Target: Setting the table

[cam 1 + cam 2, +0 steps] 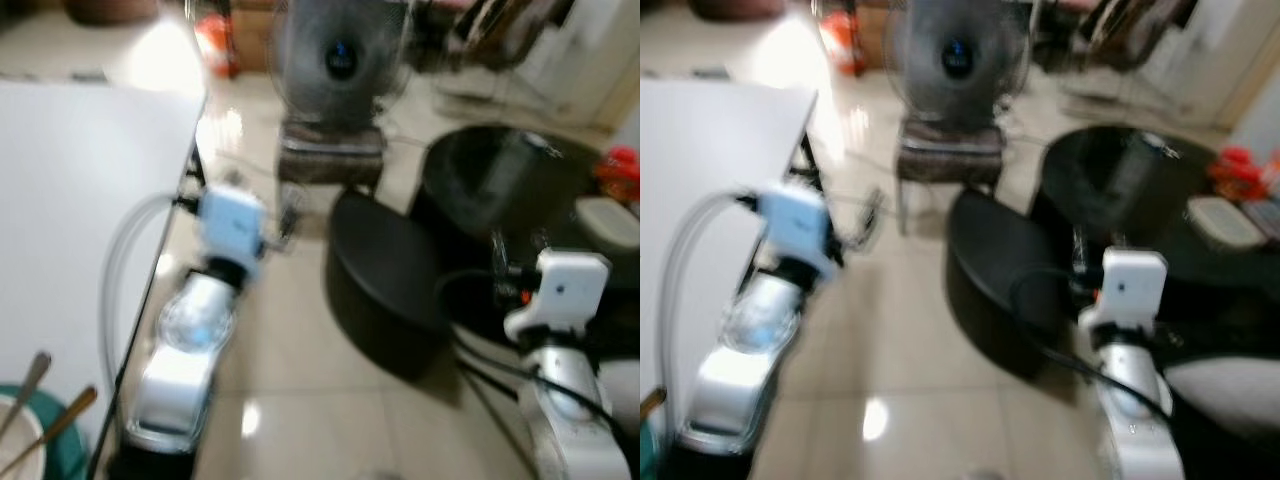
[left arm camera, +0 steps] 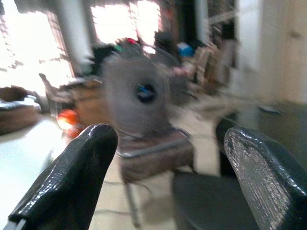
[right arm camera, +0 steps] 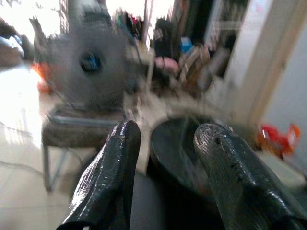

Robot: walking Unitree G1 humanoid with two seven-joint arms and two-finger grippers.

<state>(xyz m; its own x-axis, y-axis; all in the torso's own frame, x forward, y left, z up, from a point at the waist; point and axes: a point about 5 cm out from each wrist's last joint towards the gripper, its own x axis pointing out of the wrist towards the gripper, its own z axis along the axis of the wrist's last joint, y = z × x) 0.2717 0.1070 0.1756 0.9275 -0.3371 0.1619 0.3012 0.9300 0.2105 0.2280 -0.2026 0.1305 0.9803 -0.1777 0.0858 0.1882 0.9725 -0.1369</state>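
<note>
The left gripper (image 2: 163, 177) holds nothing: its two black fingers (image 2: 72, 177) stand wide apart, and through the gap show a grey standing fan (image 2: 141, 93) and the small metal-legged stool (image 2: 153, 153) under it. The right gripper (image 3: 165, 177) is likewise empty, its fingers parted somewhat less, and looks out over the same fan and a round black glass table (image 3: 187, 143). Both silver arms are raised forward at about waist level with no load, which reads as a carrying-ready pose while the robot is on the move; all the pictures are blurred, which fits walking or turning.

The task's things lie at the robot's near left: a white bowl on a green mat (image 1: 25, 440) with two long-handled utensils (image 1: 50, 425) resting in it, at the near corner of the white rectangular table (image 1: 80, 200). The left arm runs just beside that table's dark edge. Judging by this, the setting is barely begun and the next reach would fall to the left gripper.

Between the white table's edge and a dark rounded stool (image 1: 385, 290) runs a lane of bare pale tiled floor (image 1: 290, 380), open toward the fan. The right arm hangs near the black table's rim, where red packets (image 1: 622, 172) and a pale dish (image 1: 610, 222) sit, so room is tighter on that side.
</note>
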